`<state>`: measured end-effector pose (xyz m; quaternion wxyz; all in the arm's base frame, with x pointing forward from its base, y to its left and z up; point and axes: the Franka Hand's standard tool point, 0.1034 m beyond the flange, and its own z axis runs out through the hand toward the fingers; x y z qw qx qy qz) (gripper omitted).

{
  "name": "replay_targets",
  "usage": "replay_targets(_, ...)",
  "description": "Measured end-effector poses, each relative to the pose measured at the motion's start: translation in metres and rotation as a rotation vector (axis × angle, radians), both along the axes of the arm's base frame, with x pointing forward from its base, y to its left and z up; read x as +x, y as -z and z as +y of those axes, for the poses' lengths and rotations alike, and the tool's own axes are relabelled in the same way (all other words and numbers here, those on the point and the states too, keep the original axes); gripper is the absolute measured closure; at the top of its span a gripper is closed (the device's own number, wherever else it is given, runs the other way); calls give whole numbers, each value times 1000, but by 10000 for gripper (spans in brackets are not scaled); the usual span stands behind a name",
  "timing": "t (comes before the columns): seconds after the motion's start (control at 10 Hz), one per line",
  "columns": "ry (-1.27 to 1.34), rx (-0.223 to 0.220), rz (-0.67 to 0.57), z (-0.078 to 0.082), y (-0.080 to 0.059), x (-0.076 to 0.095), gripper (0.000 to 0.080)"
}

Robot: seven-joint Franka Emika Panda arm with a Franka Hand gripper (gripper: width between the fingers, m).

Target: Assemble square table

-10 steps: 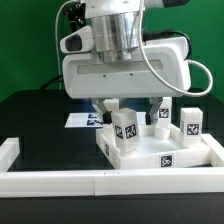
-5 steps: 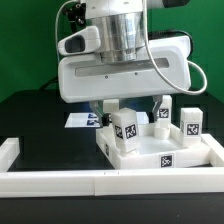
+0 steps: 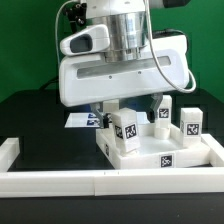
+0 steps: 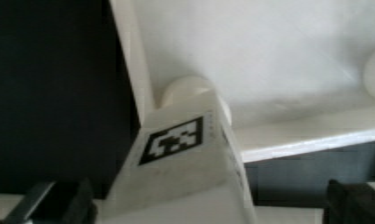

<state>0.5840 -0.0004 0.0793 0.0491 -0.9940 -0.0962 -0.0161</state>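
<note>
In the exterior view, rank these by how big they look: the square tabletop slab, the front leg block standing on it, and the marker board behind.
1. Tabletop slab, clearly the largest.
2. Front leg block.
3. Marker board, only a small part shows past the gripper, and it lies farther from the camera, so its rank against the leg block is unsure.

legs upright on tabletop — gripper above

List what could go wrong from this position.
1. The open claw straddles a tagged leg block; closing off-centre could tip the block instead of gripping it.
2. Other leg blocks stand close by on the square tabletop, so the wide fingers might knock one over.
3. The arm's body hides a little of the tabletop in the exterior view, so contact there could go unseen.
</note>
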Motion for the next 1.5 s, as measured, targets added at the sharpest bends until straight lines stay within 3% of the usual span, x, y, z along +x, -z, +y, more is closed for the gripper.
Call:
replay_targets(0.1, -6, 0, -1, 0, 0, 0, 150)
replay_targets(0.2, -6, 0, -1, 0, 0, 0, 272)
replay_targets(0.3, -6, 0, -1, 0, 0, 0, 272)
replay_targets(0.5, -5, 0, -1, 0, 0, 0, 510)
replay_targets(1.0, 67, 2, 6, 0, 0, 0, 510)
replay_targets(1.5, 510, 13, 38, 2, 2, 2, 509)
